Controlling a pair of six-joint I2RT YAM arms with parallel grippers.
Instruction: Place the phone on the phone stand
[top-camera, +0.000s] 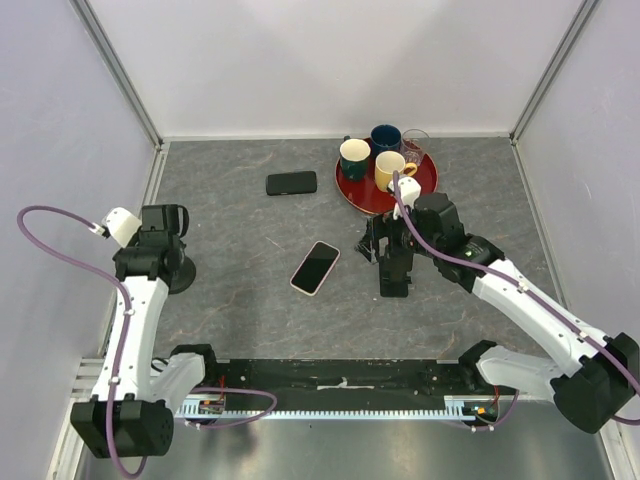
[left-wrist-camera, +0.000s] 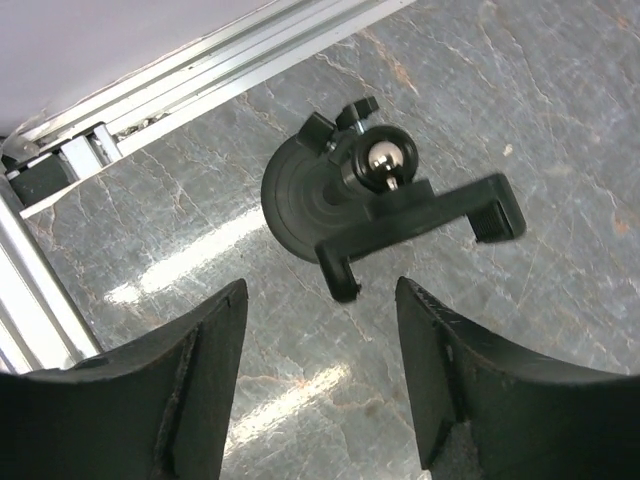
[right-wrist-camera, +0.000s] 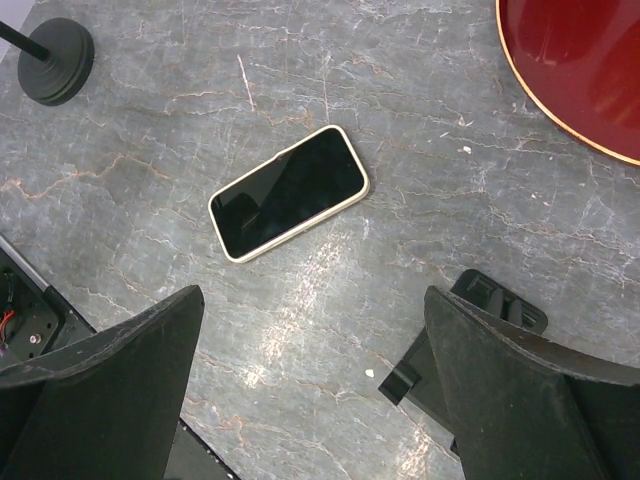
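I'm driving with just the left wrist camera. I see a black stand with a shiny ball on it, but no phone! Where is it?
Observer: In the top view, a pale-cased phone lies flat, screen up, to the right of your stand.
Operator: Is the other arm grabbing it?
Observer: No. The right gripper is wide open beside the phone, not touching it.
Operator: Is that the only phone?
Observer: No. A black phone lies farther back, just left of a red tray.
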